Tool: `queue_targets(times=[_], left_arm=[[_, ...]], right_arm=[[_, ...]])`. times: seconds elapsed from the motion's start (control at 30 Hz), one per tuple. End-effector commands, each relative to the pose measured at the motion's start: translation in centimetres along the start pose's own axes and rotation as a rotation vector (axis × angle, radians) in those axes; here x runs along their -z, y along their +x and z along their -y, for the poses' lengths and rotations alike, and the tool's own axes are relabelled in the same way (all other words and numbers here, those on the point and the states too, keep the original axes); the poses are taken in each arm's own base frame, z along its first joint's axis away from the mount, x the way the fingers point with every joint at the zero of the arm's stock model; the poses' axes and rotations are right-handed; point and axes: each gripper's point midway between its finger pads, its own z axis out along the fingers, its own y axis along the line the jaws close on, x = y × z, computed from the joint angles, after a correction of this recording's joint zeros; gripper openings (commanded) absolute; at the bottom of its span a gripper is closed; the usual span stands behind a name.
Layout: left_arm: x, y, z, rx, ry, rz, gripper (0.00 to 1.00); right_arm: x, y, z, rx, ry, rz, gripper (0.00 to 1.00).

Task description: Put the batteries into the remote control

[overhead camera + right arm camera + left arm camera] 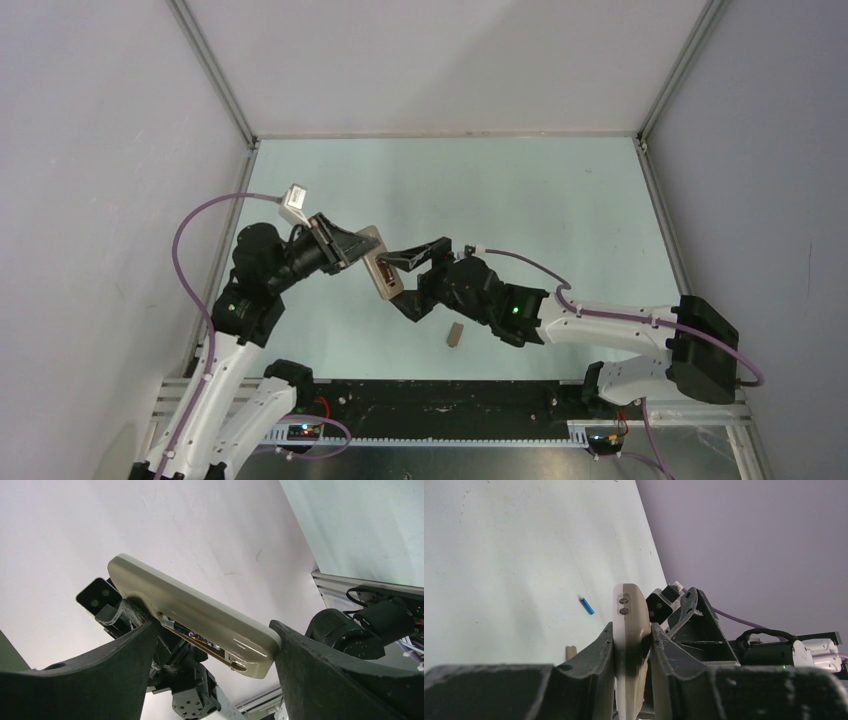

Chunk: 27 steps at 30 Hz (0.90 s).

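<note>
**Remote held in mid-air between two arms, batteries yet to go in**

On the left, the left jaws were clamped on the remote control [384, 278], pinching it across its thin sides and holding it off the desk [520, 190]. Judging by the pose, this was meant to present the handset's beige-grey back to the other arm, so that one arm steadied it while the other worked on it.

In the right wrist view the open battery compartment [200, 636] ran along the lower edge of the remote control [200, 602]. Something dark sat inside it, but whether that was the black battery could not be told.

The blue battery [586, 606] lay loose on the desk, apart from the handset, so by the look of it at least one cell was left to load.

Further right, the right jaws stood wide apart and straddled the remote lengthwise. One finger lay at or just beside its free end, and the other was near the left jaws. They had not visibly taken a hold, and seemed set either to brace the handset or to take it over.

Rightmost, the small flat cover piece [456, 334] lay on the desk below the right wrist, apparently set aside until the compartment was filled.
</note>
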Motion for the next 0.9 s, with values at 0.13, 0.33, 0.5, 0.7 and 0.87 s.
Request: queue_targets(times=[0.13,0.33,0.5,0.7,0.87], left_arm=[[0.8,0.1,1.6,-0.056,0.065,-0.001,0.0],[0.8,0.1,1.6,-0.056,0.066,0.0,0.0],[0.8,0.0,1.7,-0.046,0.064,0.005,0.0],[0.7,-0.2,1.5,-0.045,0.052,0.014,0.0],[0.5,-0.6,1.4,-0.048,0.041,0.024,0.0]], right_arm=[[0.1,0.2,-2.7,-0.046,-0.104,-0.028,0.72],[0.2,0.3,-2.6,-0.047,-0.11,-0.042,0.64],[0.2,0.3,-2.6,-0.043,-0.12,-0.047,0.6],[0.7,0.1,-2.9,-0.002,-0.128,-0.043,0.77],[1.8,-0.2,-2.6,0.019,-0.124,-0.036,0.84]])
